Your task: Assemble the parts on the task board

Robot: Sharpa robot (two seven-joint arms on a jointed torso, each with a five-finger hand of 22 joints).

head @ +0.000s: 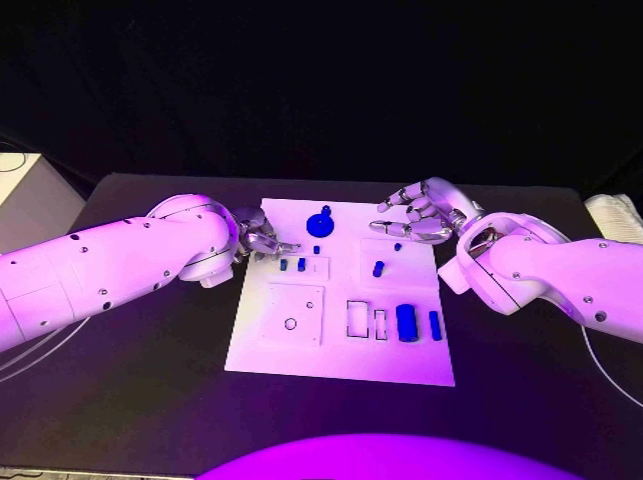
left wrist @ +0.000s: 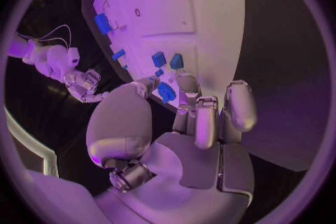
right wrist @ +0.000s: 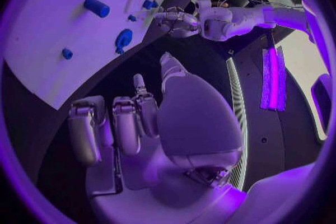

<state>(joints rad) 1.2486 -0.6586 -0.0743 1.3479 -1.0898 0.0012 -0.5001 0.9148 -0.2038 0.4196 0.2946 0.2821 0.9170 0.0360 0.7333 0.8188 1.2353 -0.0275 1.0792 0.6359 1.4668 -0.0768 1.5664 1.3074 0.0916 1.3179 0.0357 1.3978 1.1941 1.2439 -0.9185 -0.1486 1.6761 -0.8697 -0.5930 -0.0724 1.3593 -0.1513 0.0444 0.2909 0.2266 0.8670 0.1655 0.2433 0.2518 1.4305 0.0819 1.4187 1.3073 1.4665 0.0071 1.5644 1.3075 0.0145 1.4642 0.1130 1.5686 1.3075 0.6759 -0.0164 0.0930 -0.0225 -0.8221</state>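
Task board: the white task board (head: 343, 365) lies mid-table, its far edge between the two hands.
Left hand: the left hand (head: 259, 238) sits at the board's far-left edge, fingers curled, holding nothing visible.
Right hand: the right hand (head: 419, 215) hovers over the far-right corner, fingers apart and empty.
Parts: blue parts (head: 406, 321) stand near the right edge; a round part (head: 321, 223) lies far-centre.
Room: bare black table (head: 148, 400) surrounds the board.
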